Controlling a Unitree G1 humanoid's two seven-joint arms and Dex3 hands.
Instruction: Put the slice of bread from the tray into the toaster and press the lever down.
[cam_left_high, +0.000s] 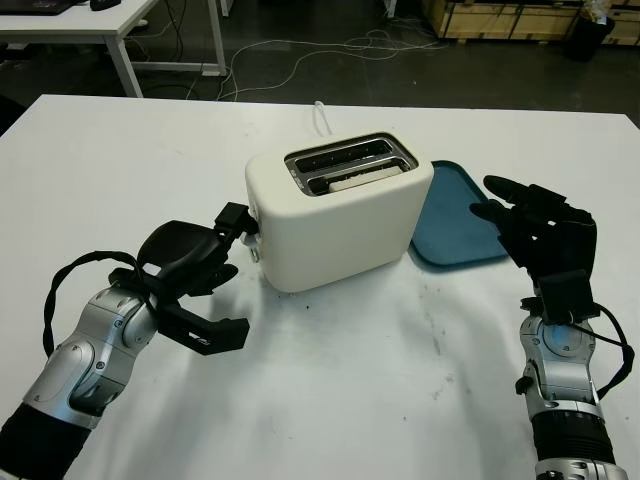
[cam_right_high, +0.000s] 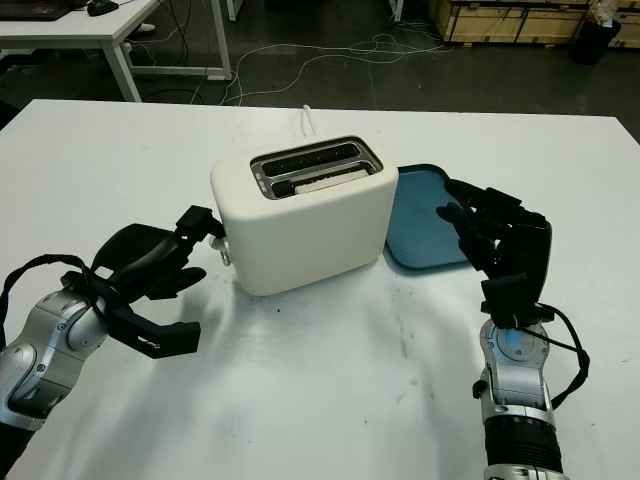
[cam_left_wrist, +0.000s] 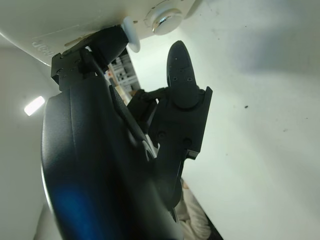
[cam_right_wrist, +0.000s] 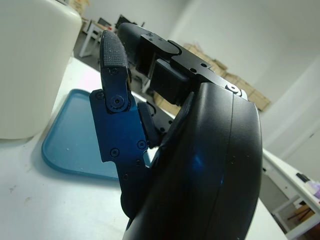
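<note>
Fingers (cam_left_high: 232, 216) of the left hand (cam_left_high: 190, 262) reach toward the toaster's (cam_left_high: 340, 215) left end face, one black fingertip sitting on or just above the small white lever (cam_left_wrist: 131, 33) that sticks out of that face; the wrist view puts fingertip and lever in contact or very nearly so, with a round white knob (cam_left_wrist: 164, 15) just beside them. That hand grips nothing, its fingers held loosely around the lever rather than clenched, and its thumb (cam_left_high: 215, 335) hangs lower, over the bare white table (cam_left_high: 120, 170). Moving right, the toaster stands near the table's middle with its two slots running lengthwise from the lever end toward the tray side, and the bread (cam_left_high: 362, 177) is already down in the nearer slot, only its pale top edge showing. Judged from this, the loading step is done and so is the lever press, a downward push along the end face. The left hand is plainly the nearer one for it, since the lever lies on the toaster's far side from the other arm. Just beyond the toaster's right end, the blue tray (cam_left_high: 470, 215) lies flat and holds no bread. Farther right, the right hand (cam_left_high: 535, 232) hovers open above the tray's near right edge, holding nothing and well apart from the lever. A light touch could slip off so small a tab, but the fingertip has already pushed it down.
</note>
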